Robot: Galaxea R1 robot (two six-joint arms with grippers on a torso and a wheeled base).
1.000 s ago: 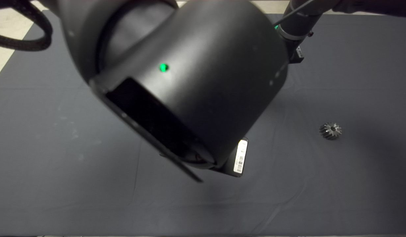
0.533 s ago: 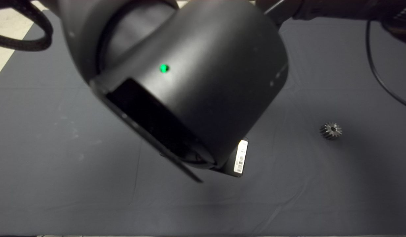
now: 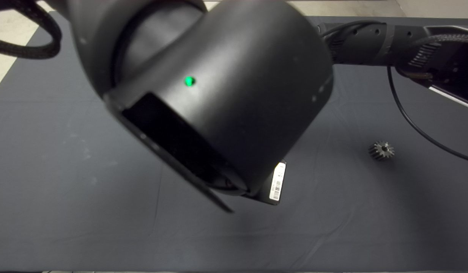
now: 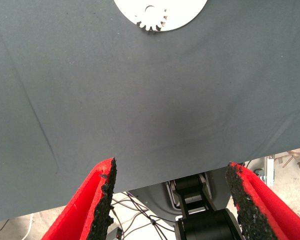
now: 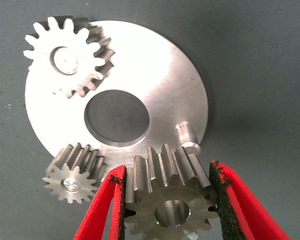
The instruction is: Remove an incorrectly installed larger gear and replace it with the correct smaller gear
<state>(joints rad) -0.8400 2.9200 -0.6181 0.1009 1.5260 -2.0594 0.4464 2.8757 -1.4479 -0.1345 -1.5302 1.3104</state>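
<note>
My right gripper is shut on the smaller gear, a grey steel gear with short teeth and a centre hole. It hangs just beside a bare pin at the rim of a round metal plate. Two bright silver gears sit on the plate around its centre hole. The larger gear, tapered with pointed teeth, lies alone on the mat at the right. My left gripper is open above bare mat, with the plate and one toothed gear further off.
In the head view the left arm's black body hides the middle of the mat, including the plate and both grippers. The right arm and its cable reach in along the far right. Past the mat edge are the robot's base and floor cables.
The right arm has come further into the head view from the far edge, stretching across towards the middle. The larger gear on the mat and the left arm have stayed put.
</note>
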